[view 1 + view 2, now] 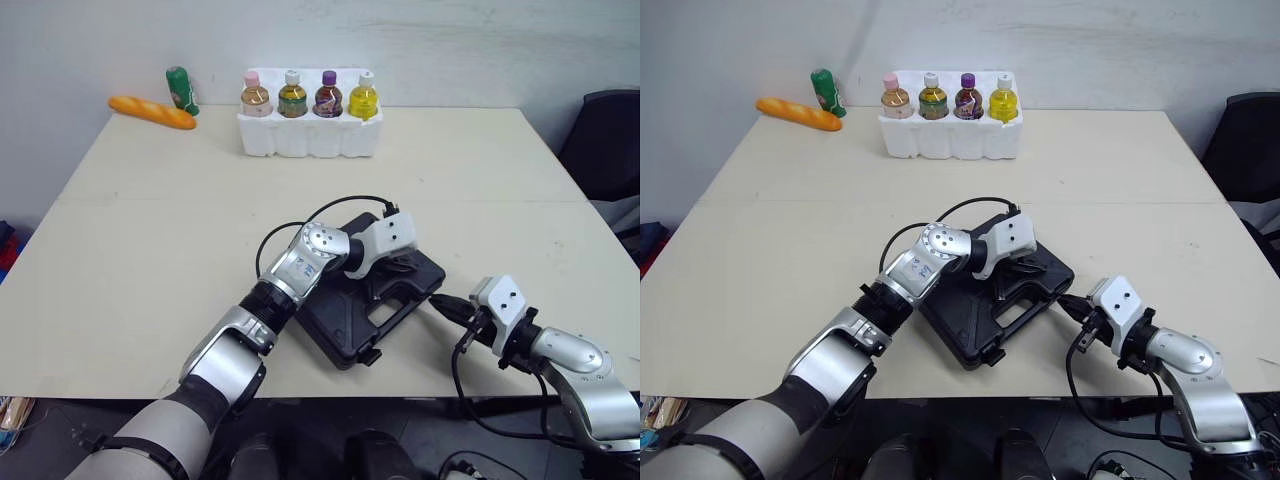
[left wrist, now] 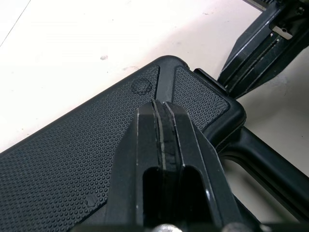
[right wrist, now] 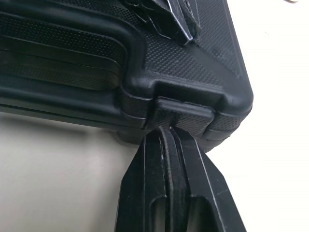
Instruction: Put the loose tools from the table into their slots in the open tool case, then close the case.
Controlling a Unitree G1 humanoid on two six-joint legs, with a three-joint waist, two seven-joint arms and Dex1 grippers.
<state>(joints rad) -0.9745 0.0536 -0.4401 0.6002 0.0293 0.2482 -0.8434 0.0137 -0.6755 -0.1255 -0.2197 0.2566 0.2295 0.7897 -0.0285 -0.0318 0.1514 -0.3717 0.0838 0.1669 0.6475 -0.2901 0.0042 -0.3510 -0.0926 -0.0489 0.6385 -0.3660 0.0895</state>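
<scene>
Both shut and empty: left claw (image 2: 162, 105) presses the case (image 1: 335, 315) lid; right claw (image 3: 167, 130) meets the latch (image 3: 186, 115). A slipping tip would leave the latch unfastened.

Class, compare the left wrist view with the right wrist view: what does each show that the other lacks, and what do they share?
Left wrist view: the round dimple on top of the tool case. Right wrist view: its side wall, with the latch face-on. Both: the closed case, the table, the shut left pincer and right pincer.
</scene>
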